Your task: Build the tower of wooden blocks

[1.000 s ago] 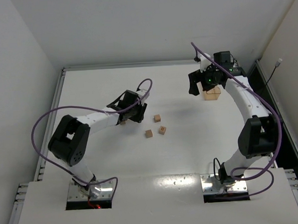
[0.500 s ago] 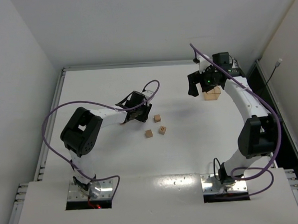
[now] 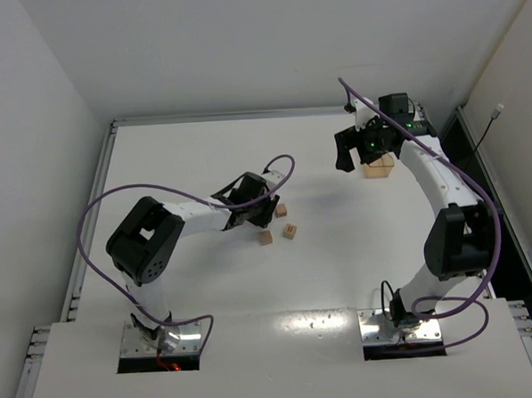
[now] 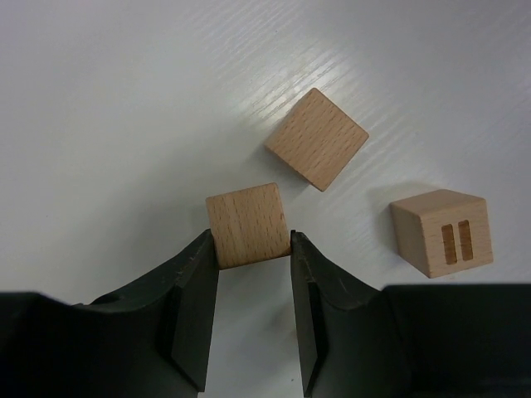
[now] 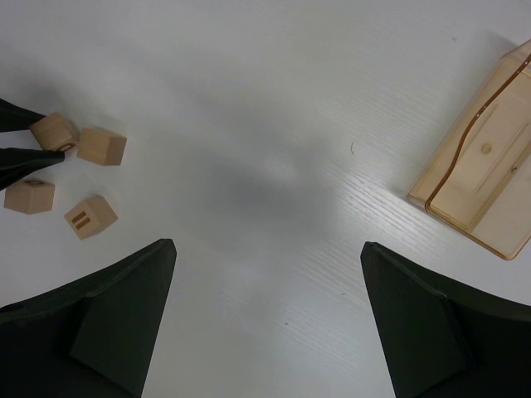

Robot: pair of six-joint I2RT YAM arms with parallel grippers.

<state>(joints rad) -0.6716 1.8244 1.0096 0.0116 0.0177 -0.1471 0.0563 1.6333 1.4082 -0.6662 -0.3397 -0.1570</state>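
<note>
Nothing stacked yet. My left gripper (image 4: 251,245) clamps one block (image 4: 247,222); three loose blocks (image 4: 317,138) beside it; my right gripper (image 5: 265,257) spread, empty.

**Table (image 3: 341,275), top view.** Three loose blocks cluster at frame centre. The upper block (image 3: 282,210) has the marked block (image 3: 289,231) just below it, and the third block (image 3: 265,237) lies lower left of the marked one; none touch. The left pincer (image 4: 249,242) lies just left of the upper block. The held block (image 4: 248,220) sits between its jaws, near the upper block but apart. The tray (image 3: 379,166) lies at upper right, well apart from the cluster. The right pincer (image 5: 267,247) is just above and left of it in frame.
</note>
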